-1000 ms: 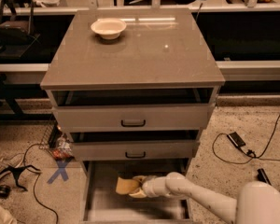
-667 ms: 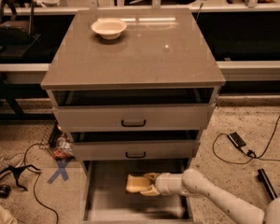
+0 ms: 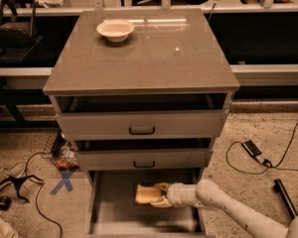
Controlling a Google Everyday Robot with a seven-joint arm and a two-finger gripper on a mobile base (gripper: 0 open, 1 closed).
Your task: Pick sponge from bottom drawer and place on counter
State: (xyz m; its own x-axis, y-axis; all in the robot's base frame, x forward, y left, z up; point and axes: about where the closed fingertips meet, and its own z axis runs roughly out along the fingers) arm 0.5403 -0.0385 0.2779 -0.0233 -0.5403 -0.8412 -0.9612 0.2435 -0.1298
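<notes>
The pale yellow-tan sponge [image 3: 145, 194] is inside the open bottom drawer [image 3: 114, 217], a grey tray pulled out under the two shallower drawers. My gripper [image 3: 158, 196] reaches in from the right on a cream arm and is shut on the sponge's right end, holding it just above the drawer floor. The counter [image 3: 154, 58] is the glossy grey-brown slab on top of the cabinet, well above the gripper.
A white bowl [image 3: 115, 29] stands at the counter's back left. The two upper drawers with black handles [image 3: 141, 131] stick out slightly over the bottom drawer. Cables, a blue X mark [image 3: 64, 181] and small clutter lie on the floor on both sides.
The gripper with the sponge has shifted a little to the right and risen slightly within the bottom drawer; the arm has drawn back towards the right.
</notes>
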